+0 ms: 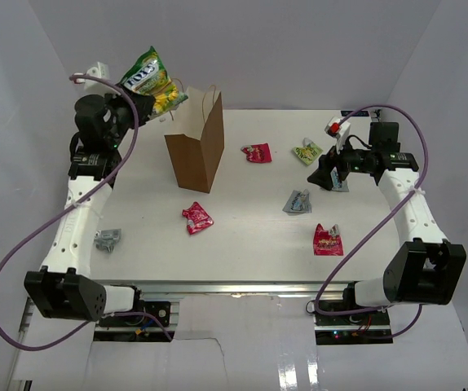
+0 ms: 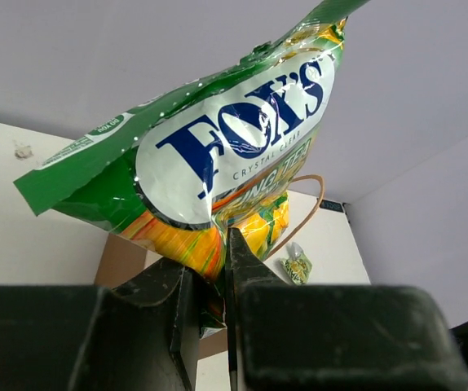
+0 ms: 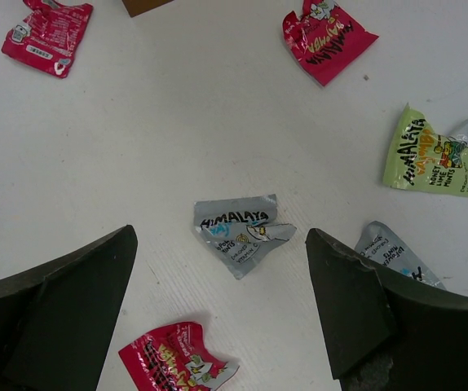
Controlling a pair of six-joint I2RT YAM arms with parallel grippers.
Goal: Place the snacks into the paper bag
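The big yellow-green pouch [image 2: 218, 155] is off the counter [image 1: 250, 244], up in the air at the far left. It is pinched at its lower edge by the left arm's fingers [image 2: 236, 273], which are closed narrow on the foil. Its long axis rises from that pinch, up and away, so the free end leans out beyond the fingers. The paper bag [image 1: 195, 151] stands upright, with its mouth facing up, just to the right of the pouch and a little nearer in the top view. The left wrist view shows one cord handle [image 2: 320, 195] looping past the pouch's far side. The pouch looks beside the mouth rather than over it, so the drop probably calls for a short carry to the right before letting go, and the left arm is plainly the one placed for it. The right arm's fingers [image 1: 324, 175] hang wide apart and hold nothing. They are over the right of the counter, well apart from the bag, with a silver-grey packet [image 3: 242, 232] lying between them below.
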